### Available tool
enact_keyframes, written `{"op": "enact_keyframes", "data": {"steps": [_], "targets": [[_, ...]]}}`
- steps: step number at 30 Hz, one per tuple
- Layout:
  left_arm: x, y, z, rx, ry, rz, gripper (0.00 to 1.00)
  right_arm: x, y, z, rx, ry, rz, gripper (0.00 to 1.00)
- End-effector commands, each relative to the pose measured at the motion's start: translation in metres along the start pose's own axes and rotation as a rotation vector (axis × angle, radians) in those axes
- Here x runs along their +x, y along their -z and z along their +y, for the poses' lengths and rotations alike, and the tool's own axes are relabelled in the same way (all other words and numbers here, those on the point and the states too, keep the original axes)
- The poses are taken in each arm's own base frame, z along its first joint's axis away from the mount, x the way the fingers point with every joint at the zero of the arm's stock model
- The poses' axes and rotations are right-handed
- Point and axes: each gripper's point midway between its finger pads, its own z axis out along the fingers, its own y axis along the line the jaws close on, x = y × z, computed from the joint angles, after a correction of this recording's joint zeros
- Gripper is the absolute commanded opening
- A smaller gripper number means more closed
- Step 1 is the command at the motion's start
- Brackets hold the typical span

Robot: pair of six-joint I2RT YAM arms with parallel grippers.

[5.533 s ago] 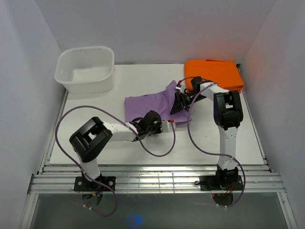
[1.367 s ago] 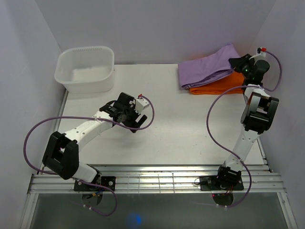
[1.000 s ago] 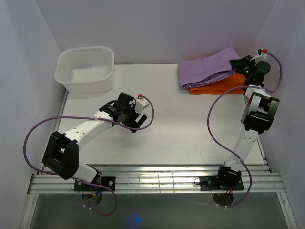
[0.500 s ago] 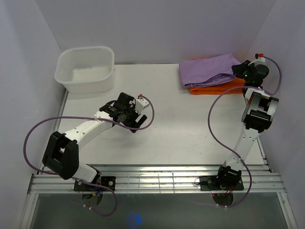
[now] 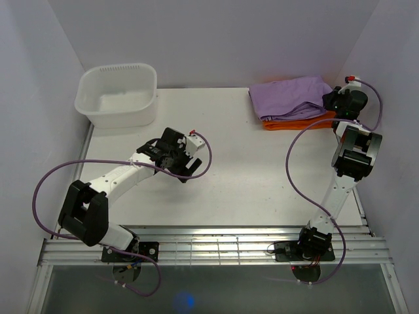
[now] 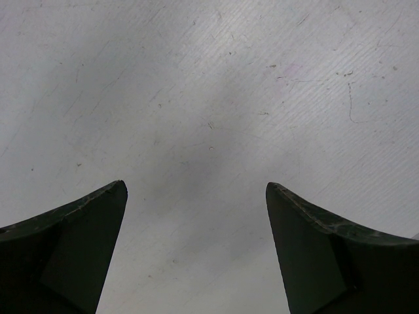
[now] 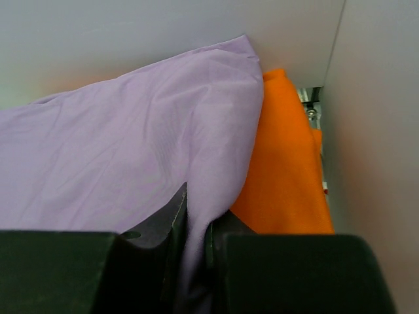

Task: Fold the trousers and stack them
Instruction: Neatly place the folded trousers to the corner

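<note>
White counter (image 5: 249, 173) carries the folded trousers (image 5: 291, 98) atop an orange cloth (image 7: 281, 170), the right tool (image 7: 195, 216) pinching their edge, seemingly to settle the stack, the left tool (image 6: 195, 190) gaping empty.

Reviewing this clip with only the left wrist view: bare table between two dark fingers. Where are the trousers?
Observer: At the far right corner of the table, the trousers lie folded on top of the orange cloth.
Operator: Is anything holding them?
Observer: Yes, the right hand is shut on an edge of them.
Operator: Anything else on the table?
Observer: A white tub at the far left corner.
</note>
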Motion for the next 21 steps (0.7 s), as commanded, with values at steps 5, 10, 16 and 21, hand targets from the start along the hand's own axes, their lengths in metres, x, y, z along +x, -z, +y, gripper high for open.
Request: {"op": "enact_keyframes", "data": {"steps": [5,10,16,21], "targets": [[0.001,0.000,-0.001,0.005,-0.005,-0.014,0.98,-0.035,0.012,-0.052,0.208,0.127,-0.095,0.08],[-0.001,-0.001,0.000,0.002,-0.002,-0.015,0.98,-0.022,0.012,-0.053,0.229,0.160,-0.041,0.36],[-0.005,0.004,0.002,-0.004,-0.007,-0.026,0.98,-0.024,0.024,-0.055,0.264,0.216,0.004,0.78],[-0.009,0.011,0.003,-0.011,-0.006,-0.040,0.98,-0.038,0.048,-0.055,0.309,0.312,0.049,0.93]]}}
